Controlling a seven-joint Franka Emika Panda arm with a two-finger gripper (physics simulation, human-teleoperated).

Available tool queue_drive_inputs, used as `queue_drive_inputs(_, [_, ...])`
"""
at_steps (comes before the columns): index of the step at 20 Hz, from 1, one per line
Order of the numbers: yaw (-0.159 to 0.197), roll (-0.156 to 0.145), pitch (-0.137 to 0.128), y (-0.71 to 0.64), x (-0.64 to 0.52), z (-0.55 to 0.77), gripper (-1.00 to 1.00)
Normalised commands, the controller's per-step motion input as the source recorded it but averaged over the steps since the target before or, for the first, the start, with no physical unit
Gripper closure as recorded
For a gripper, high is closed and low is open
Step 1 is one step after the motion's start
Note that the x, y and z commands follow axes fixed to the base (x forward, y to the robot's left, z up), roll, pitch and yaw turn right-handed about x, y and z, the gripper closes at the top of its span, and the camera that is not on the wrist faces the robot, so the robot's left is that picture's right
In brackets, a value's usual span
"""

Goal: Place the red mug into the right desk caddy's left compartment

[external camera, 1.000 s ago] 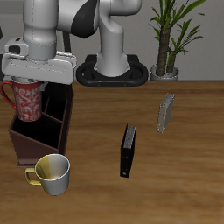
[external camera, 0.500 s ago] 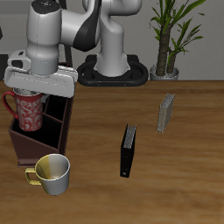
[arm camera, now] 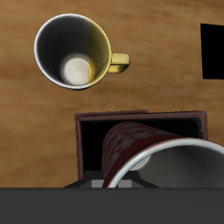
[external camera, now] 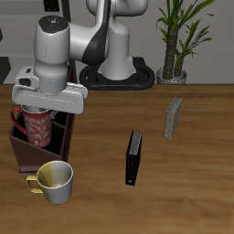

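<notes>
The worktop carries everything here, and the right desk caddy is the fixed thing to judge from. It stands near the worktop's edge under the arm, its thin dividers showing as dark walls around the compartments.

The tool hangs directly over the caddy with the red mug clamped between its closed fingers. The mug's lower body is down inside the caddy walls, its rim and upper body above them, and its loop handle sticks out toward the caddy's outer wall. From the wrist view the mug looks tilted, not plumb, with its white rim close under the camera and its body angled into the open section.

The biggest risk, as I judge it, is the mug catching on the caddy. If it goes down tilted, its base or handle could land on a divider or the outer wall and wedge there, or drag the whole caddy out of place. Letting go while it is not seated could leave it leaning on a divider or toppling into the wrong section. Whether the mug's base is touching the caddy floor cannot be told from either view.

A smaller risk is the cream mug, standing just in front of the caddy toward the worktop's front edge; a shoved caddy could knock it. The black book and the grey book lie well apart from the caddy and look safe.
</notes>
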Motion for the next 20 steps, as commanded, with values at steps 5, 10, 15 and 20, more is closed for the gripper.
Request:
queue_drive_inputs(5, [-0.017, -0.003, 0.036, 0.05, 0.11, -0.33, 1.0])
queue_drive_inputs(10, [-0.028, -0.01, 0.053, 0.02, 0.07, -0.41, 1.0])
queue_drive_inputs(15, [-0.014, 0.002, 0.063, 0.06, 0.04, -0.47, 1.0])
queue_drive_inputs(20, [0.009, -0.035, 0.057, 0.11, -0.01, -0.23, 1.0])
